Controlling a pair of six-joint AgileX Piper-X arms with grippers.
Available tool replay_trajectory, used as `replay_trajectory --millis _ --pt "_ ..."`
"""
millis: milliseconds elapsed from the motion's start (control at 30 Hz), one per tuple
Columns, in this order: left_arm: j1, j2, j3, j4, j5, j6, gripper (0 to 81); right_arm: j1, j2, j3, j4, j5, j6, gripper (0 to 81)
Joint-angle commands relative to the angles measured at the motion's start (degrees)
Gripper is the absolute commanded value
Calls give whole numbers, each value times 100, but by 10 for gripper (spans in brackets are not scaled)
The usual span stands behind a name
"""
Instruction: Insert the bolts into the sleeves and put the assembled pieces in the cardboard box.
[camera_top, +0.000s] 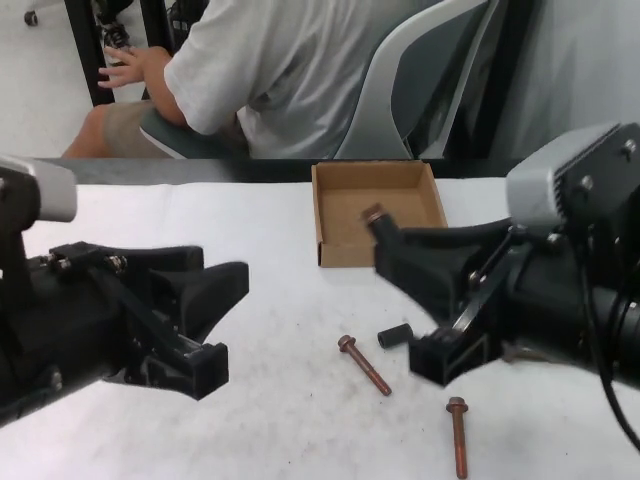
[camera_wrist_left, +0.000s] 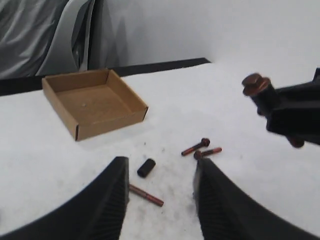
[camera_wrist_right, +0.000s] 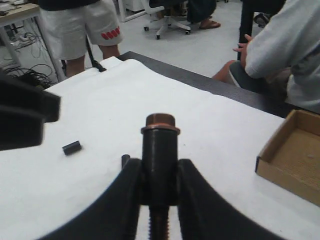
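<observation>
While our right gripper (camera_wrist_right: 160, 167) sits clamped on a black sleeve (camera_wrist_right: 160, 150) with a bolt (camera_wrist_right: 160, 121) through it, we have that piece raised off the bench (camera_top: 280, 420). The copper head pokes out past the fingertips and threaded shank shows below the sleeve, between the fingers.

From the high view the head lines up with the near part of the cardboard box (camera_top: 345, 255). We can't tell its height over the box from that. The left wrist view puts the held piece apart from the box.

Our left gripper (camera_wrist_left: 160, 161) is spread wide with nothing between the fingers, and it hangs above the bench on the other side.

On the bench we have a loose sleeve (camera_top: 396, 335) lying on its side and a loose bolt (camera_top: 363, 365) just beside it, not touching. A second loose bolt (camera_top: 458, 435) lies nearer the arms, close under the right arm. All three lie on the near side of the box.
</observation>
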Motion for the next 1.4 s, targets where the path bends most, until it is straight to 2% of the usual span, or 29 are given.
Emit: replay_trajectory --millis 0,233,500,700,1233,1367 --pt "-5 87 -250 581 -67 62 405 -382 20 -234 421 -113 91 2" --pt "85 643 -646 1032 -342 -308 405 -977 461 -800 1307 -498 -21 2" --pt "780 1579 -1102 1350 -190 -634 405 -1516 1344 -1503 1580 -1152 20 2" --pt "1125 2153 -1449 1361 -217 -915 405 -1799 2173 -2194 1980 -1481 20 2" --pt "1467 3903 -2599 2554 -180 -2070 404 -2483 4199 -4256 3239 -1810 -360 2" --pt "1598 4269 -2872 2784 -126 -2295 347 -2587 4644 -4705 3544 -1862 -400 2"
